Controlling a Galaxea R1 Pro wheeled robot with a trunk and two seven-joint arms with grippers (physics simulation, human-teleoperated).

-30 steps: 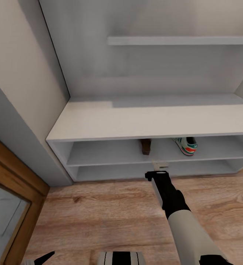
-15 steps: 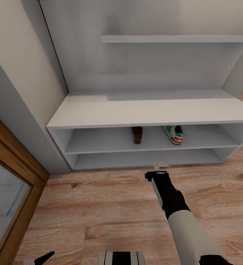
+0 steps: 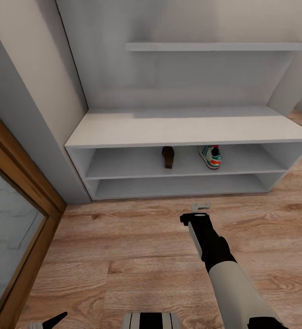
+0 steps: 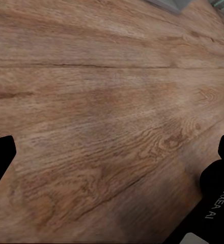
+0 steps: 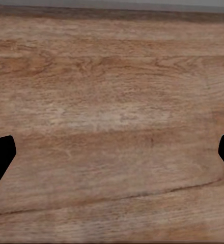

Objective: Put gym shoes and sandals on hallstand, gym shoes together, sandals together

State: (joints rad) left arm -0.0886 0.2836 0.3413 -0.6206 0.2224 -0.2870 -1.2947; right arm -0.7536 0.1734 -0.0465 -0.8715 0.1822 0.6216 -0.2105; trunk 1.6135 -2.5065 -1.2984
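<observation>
Hallstand (image 3: 187,130) is now lying farther off, since the camera is backing away; one sandal (image 3: 168,156) and one gym shoe (image 3: 210,156) are resting on its upper shelf row. Both grippers' fingers (image 5: 0,155) are spread wide, holding nothing.

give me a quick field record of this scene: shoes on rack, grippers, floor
hallstand: pale grey, against the wall
upper shelf row: one sandal and one gym shoe, apart from each other
lower shelf row: no shoes seen
corridor floor: wood plank, no shoes in sight
right gripper: open, empty, over the floor
left gripper: open, empty, over the floor
</observation>
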